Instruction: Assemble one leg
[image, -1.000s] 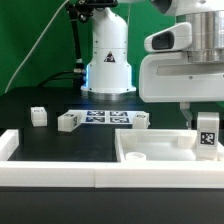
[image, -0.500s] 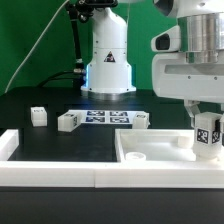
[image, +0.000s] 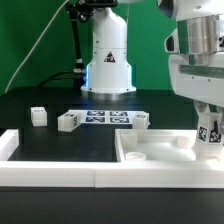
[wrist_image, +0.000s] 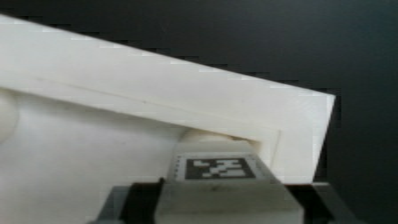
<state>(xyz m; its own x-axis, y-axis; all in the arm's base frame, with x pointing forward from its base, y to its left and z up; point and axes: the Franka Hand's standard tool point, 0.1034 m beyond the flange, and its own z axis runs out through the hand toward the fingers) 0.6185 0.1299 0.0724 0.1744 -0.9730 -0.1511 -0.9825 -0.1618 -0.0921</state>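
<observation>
My gripper (image: 208, 112) is shut on a leg (image: 210, 133), a small white tagged post, and holds it upright at the exterior view's right, over the right end of the large white panel (image: 150, 148). In the wrist view the leg (wrist_image: 221, 178) fills the space between my dark fingers (wrist_image: 139, 198), with the panel's raised rim (wrist_image: 285, 125) and corner just beyond it. Three more legs lie on the black table: one at the exterior view's left (image: 38, 116), one (image: 68, 121) beside it, one (image: 141, 120) behind the panel.
The marker board (image: 105, 118) lies flat between the loose legs. The arm's white base (image: 107, 55) stands behind it. A white rail (image: 50, 176) runs along the table's front edge, with a raised end (image: 8, 145) at the exterior view's left.
My gripper has moved slightly toward the exterior view's right, carrying the leg with it. The loose legs and the panel have not moved.
</observation>
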